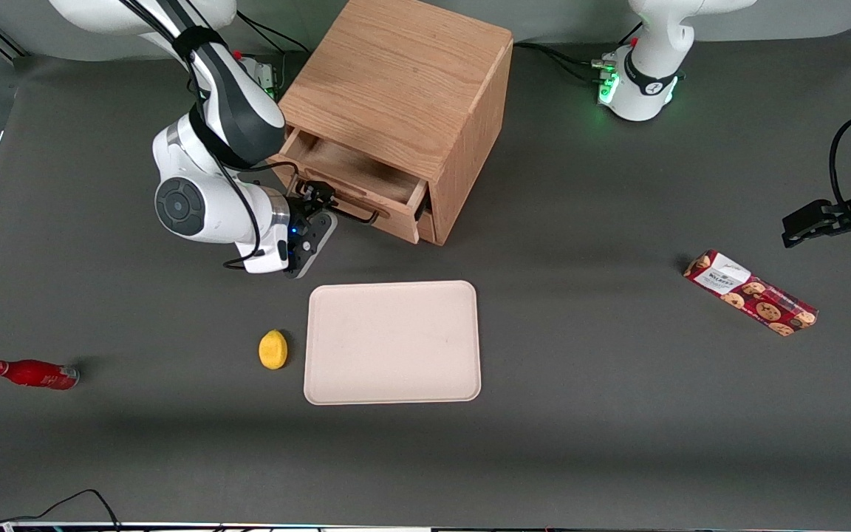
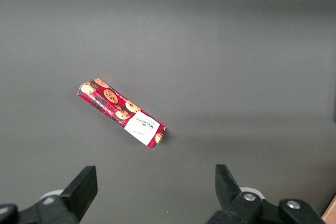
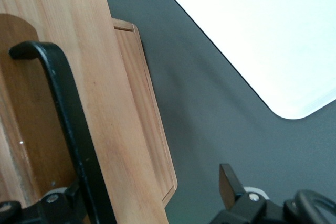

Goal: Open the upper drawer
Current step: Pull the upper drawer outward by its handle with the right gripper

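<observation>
The upper drawer (image 1: 357, 171) is already standing partly out of the wooden cabinet (image 1: 396, 81), its bare inside showing, so the pull is under way but looks unfinished. The gripper (image 1: 320, 198) is sitting at the drawer's front, on the side facing the front camera. In the right wrist view the jaws are standing wide open. The dark wire handle (image 3: 68, 119) is running between them, close against one finger (image 3: 52, 205), while the other finger (image 3: 231, 182) is well apart from it. So the gripper (image 3: 142, 200) is hooking the bar rather than clamping it.

To do this well, the pull should be going straight along the drawer's own line of travel, square to its front, so the box is not racking in its runners. With nothing clamped, the finger needs to be pressing against the bar's inner face, or the jaws should be closing on it first. The cream tray (image 1: 462, 295) is lying nearer the front camera. The wrist should be travelling above the table so it clears the tray's corner.
</observation>
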You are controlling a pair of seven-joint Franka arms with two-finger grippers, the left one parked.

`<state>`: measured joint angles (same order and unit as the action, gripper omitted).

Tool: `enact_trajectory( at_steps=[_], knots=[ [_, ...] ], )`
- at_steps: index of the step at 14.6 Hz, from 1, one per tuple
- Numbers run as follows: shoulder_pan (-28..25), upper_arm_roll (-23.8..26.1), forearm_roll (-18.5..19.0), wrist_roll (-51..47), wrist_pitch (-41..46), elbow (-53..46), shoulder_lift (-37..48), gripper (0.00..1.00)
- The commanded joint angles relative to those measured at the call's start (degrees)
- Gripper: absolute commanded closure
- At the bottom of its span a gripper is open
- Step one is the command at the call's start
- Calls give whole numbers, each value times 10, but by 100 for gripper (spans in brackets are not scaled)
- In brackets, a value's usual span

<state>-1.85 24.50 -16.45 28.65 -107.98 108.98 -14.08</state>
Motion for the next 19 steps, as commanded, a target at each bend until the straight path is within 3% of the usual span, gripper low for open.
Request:
enact_trajectory(
  at_steps=[1, 19],
  knots=[
    [0, -11, 9, 14, 0, -21, -15, 0],
    [0, -45, 11, 26, 12, -92, -54, 0]
  ],
)
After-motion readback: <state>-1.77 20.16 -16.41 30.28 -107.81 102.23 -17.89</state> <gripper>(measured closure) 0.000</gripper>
